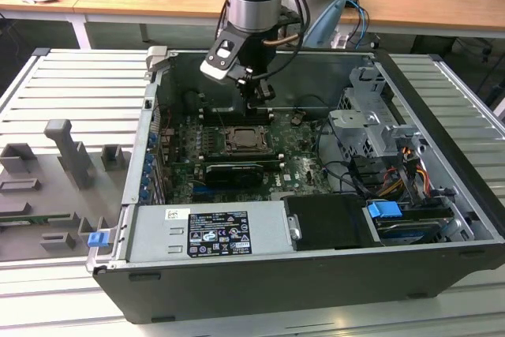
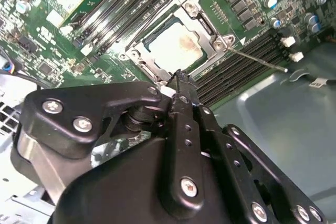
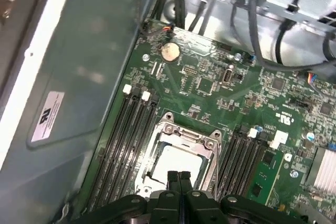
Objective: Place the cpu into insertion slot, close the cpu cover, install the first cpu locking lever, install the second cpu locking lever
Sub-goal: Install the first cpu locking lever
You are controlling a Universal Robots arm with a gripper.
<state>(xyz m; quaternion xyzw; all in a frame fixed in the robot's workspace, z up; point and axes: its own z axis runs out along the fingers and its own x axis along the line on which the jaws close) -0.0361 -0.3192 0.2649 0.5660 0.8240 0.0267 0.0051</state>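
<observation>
The cpu (image 2: 177, 44) lies flat in the insertion slot (image 1: 271, 142) on the green board, its pale top showing a brownish smudge. The cpu cover (image 3: 184, 136), a silver frame, lies down around the cpu (image 3: 177, 160). A thin lever rod (image 2: 257, 59) sticks out from one corner of the socket over the memory slots. My gripper (image 2: 181, 75) is shut with nothing between its fingers. Its tips hover just above the socket's edge, beside the cpu. In the exterior view the gripper (image 1: 257, 100) hangs inside the open case, slightly behind the socket.
Black memory slots (image 3: 131, 129) flank the socket on both sides. A long black card (image 1: 230, 171) lies in front of it. The case walls, a drive cage (image 1: 367, 128) with cables on the exterior view's right, and the power supply (image 1: 209, 230) hem the board in.
</observation>
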